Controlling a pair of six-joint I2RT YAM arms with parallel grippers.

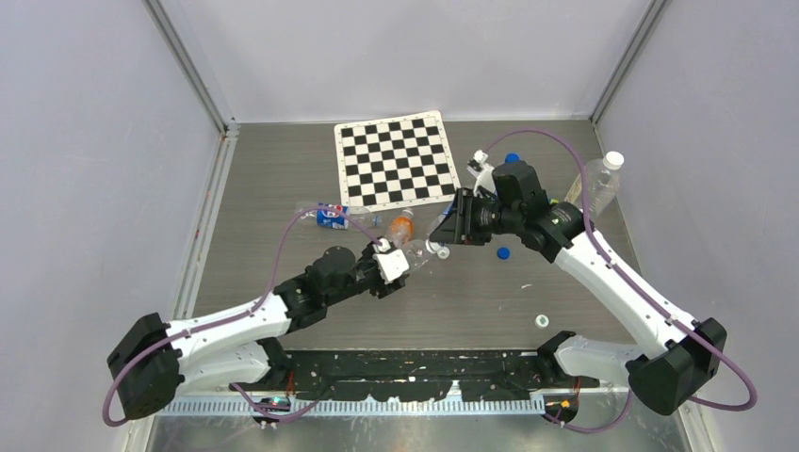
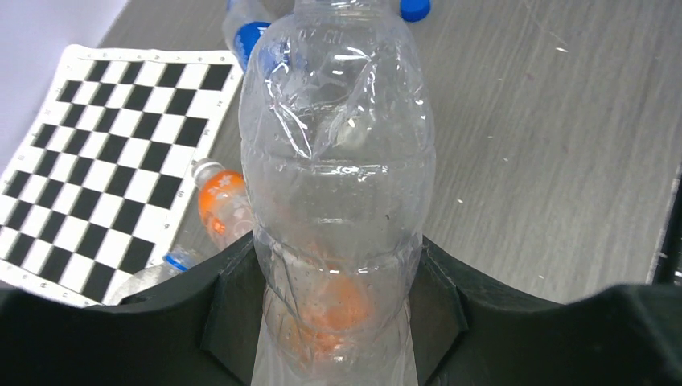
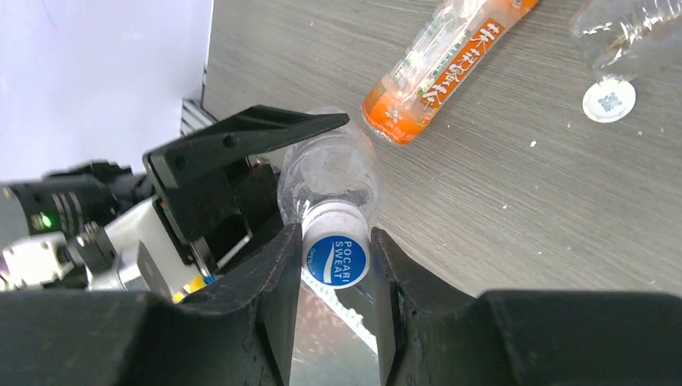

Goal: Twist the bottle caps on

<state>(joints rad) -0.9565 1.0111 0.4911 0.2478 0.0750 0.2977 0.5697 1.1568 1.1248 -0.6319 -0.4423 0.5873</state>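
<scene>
Right tool pinches a blue cap reading POCARI SWEAT; left tool clasps the clear bottle.

Your two arms meet at mid-frame.
Left gripper reaches up-right, right gripper points left; both sets of jaws are clamped.

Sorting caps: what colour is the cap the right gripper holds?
Round plastic screw cap: blue with white lettering; right wrist view.

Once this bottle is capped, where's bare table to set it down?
Bare: the far-left corner between the rail and the checkerboard, and the near middle between the left arm and the white cap. Crowded: lying bottles in front of the checkerboard, blue caps by the right arm.
</scene>
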